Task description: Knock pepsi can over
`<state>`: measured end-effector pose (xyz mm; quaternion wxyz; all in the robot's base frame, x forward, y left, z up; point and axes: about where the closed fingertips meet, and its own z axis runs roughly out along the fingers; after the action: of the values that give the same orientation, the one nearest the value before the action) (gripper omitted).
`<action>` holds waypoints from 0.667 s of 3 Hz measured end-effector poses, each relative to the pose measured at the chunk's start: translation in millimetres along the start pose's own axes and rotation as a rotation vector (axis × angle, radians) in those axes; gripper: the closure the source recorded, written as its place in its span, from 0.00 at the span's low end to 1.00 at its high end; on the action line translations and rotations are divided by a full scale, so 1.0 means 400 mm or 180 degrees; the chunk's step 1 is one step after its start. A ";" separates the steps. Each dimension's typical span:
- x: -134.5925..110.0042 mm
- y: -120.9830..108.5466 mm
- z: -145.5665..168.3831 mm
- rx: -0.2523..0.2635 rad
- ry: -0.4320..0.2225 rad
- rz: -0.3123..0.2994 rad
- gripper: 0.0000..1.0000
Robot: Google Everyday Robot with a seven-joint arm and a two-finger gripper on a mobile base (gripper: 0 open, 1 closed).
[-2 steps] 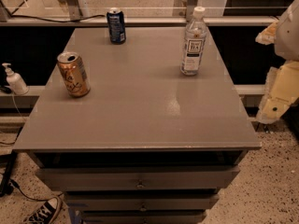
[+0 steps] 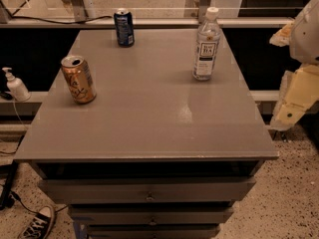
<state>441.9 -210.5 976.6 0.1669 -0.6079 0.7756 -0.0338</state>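
Note:
The pepsi can [image 2: 124, 28], dark blue with light markings and a silver top, stands upright at the far edge of the grey table [image 2: 149, 118], left of centre. My gripper [image 2: 295, 99] shows as cream and white parts at the right edge of the view, beyond the table's right side and well away from the can. It holds nothing that I can see.
An orange-gold can [image 2: 78, 78] stands on the left side of the table. A clear plastic bottle [image 2: 207, 45] stands at the far right. A pump bottle [image 2: 15, 84] sits on a ledge to the left. Drawers are below the tabletop and a shoe [image 2: 37, 224] lies on the floor.

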 end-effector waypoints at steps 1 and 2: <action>-0.050 -0.014 0.049 -0.0080 -0.0225 -0.0008 0.00; -0.157 -0.053 0.092 -0.0081 -0.0550 -0.0075 0.00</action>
<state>485.5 -150.5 961.0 0.2251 -0.6197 0.7514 0.0267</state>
